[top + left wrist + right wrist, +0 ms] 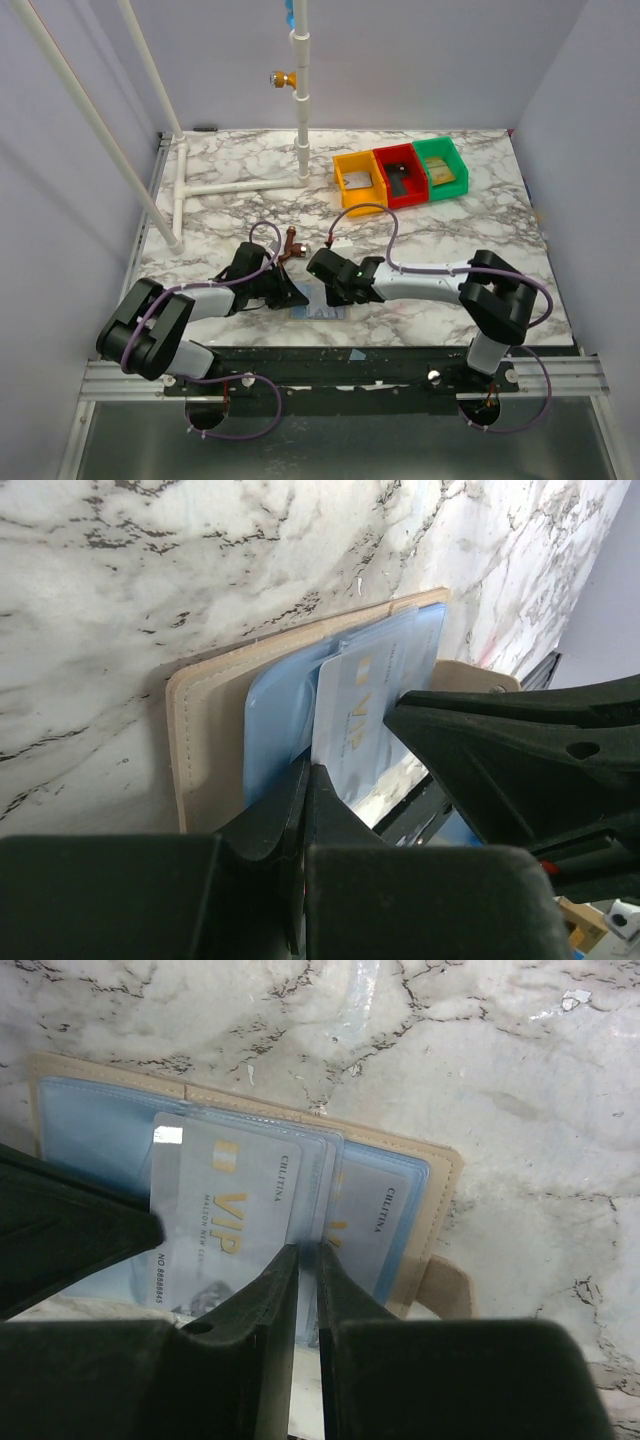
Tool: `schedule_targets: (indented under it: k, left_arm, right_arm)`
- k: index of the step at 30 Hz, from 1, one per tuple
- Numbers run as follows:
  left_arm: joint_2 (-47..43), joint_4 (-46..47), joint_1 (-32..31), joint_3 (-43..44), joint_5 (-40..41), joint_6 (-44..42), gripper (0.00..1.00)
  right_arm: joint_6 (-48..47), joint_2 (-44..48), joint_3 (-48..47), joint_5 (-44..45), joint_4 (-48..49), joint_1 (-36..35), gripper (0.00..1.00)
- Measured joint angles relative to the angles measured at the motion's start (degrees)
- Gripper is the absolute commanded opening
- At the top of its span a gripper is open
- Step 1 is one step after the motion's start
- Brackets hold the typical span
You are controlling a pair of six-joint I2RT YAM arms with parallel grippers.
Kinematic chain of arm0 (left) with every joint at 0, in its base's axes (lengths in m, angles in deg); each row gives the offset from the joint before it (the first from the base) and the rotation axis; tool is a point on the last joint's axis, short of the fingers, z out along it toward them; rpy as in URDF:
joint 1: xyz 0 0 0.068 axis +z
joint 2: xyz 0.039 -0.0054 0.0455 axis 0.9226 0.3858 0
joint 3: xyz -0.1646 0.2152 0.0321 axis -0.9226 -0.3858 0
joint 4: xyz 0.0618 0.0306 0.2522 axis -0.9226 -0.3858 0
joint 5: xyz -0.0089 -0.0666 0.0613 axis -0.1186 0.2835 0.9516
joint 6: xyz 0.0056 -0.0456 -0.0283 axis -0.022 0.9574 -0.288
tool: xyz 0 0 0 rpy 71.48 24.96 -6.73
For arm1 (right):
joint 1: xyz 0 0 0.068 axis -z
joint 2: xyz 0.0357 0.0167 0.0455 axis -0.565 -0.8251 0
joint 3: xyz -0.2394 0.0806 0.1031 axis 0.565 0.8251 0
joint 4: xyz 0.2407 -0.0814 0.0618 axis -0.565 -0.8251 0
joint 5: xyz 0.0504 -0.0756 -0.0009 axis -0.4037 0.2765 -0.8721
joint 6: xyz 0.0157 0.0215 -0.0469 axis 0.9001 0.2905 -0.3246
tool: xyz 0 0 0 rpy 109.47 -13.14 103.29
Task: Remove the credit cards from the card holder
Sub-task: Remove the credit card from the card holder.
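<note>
Left arm (190, 305) and right arm (430, 280) stretch low, converging; left gripper (303, 772) jaws clamped tight, right gripper (302, 1250) jaws a sliver apart.

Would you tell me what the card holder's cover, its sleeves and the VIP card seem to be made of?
The card holder: tan leather or imitation cover, matte, stitched edge. Its sleeves: clear bluish plastic, glossy, cards visible through. The VIP card: likely stiff plastic, smooth and glossy, gold print.

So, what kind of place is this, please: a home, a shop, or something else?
Most likely a robotics lab test cell. Two robot arms are mounted on a metal rail at the edge of a marble-pattern table, plain walls close it in, and a white pipe frame stands on it.
</note>
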Motion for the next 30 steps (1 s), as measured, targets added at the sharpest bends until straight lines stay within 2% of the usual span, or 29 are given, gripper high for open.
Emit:
schedule_targets:
  k: [10,30]
  left_arm:
    - [-2.29,-4.31,0.0,0.74,1.86,-1.38,0.0]
    - [-10.91,-18.71,0.55,2.73,10.84,-4.79,0.0]
  right_arm:
    - [-0.46,-2.99,-3.82,5.35,-4.22,-2.43,0.15]
    - [-0.42,-2.99,-3.26,5.9,-3.65,-2.67,0.15]
